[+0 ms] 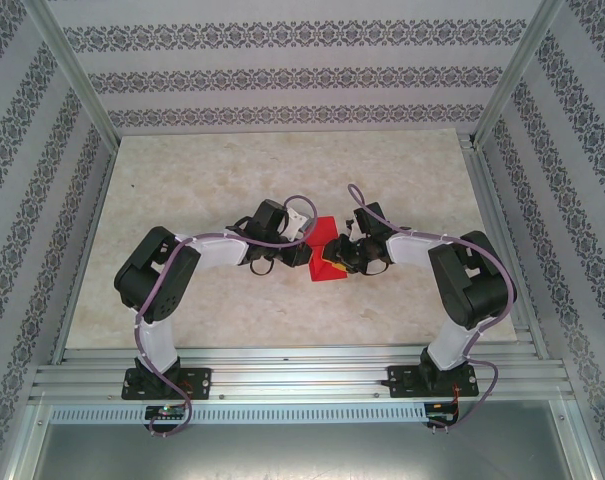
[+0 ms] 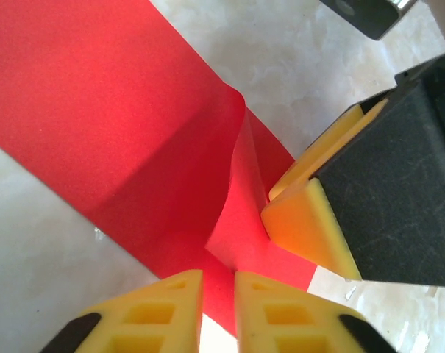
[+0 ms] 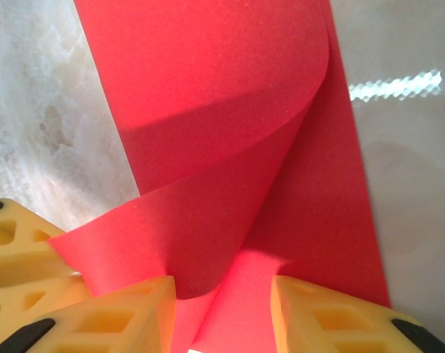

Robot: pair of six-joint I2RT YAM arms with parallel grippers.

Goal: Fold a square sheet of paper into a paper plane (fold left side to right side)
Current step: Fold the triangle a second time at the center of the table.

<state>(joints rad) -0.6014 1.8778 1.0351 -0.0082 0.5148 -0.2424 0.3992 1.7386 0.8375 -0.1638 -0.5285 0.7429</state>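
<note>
Top external puts the paper [image 1: 325,235] at mid-table [image 1: 202,180], with both wrists crowded over it. On the left wrist view, the left gripper [image 2: 218,315] stands a sliver apart with the paper's edge in the slot. That gap is wider than thin paper, so I judge it holds nothing. On the right wrist view, the right gripper [image 3: 222,318] is part open and straddles the paper. A flap [image 3: 229,184] curls up and over between its jaws, unclamped. One of its fingers [image 2: 308,229] touches the paper beside the raised ridge [image 2: 240,169] in the left view. To fold well, I want one gripper pinning the flat layer while the other lays the flap over, edges matched. Then I sweep along the ridge for a sharp crease. I go slowly, because the loose curl could buckle or drag the paper sideways.
</note>
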